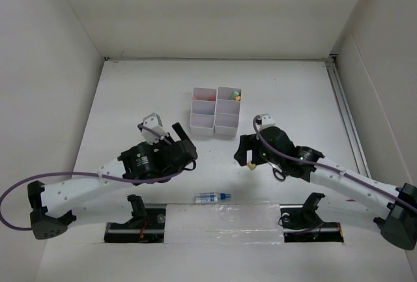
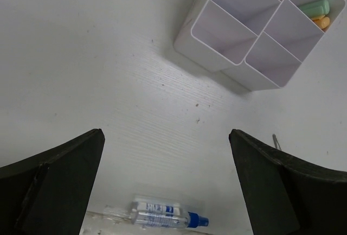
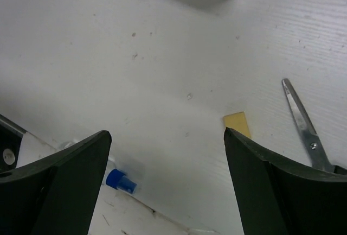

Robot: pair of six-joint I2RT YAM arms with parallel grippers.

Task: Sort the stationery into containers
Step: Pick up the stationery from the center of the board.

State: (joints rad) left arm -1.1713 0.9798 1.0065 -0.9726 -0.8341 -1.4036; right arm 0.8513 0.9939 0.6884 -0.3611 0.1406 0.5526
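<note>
Clear blue-capped bottle (image 1: pixel 213 197), white gridded organizer (image 1: pixel 202 124)

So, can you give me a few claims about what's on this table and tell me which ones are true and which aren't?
1. The clear bottle lies on the table, outside the white organizer. True.
2. The left gripper holds the scissors. False: it is open and empty, and the scissors lie on the table by the right arm.
3. A green marker sits in one organizer compartment. True.
4. The tan eraser is in the organizer. False: it lies on the table near the right gripper.
5. The right gripper is open. True.
</note>
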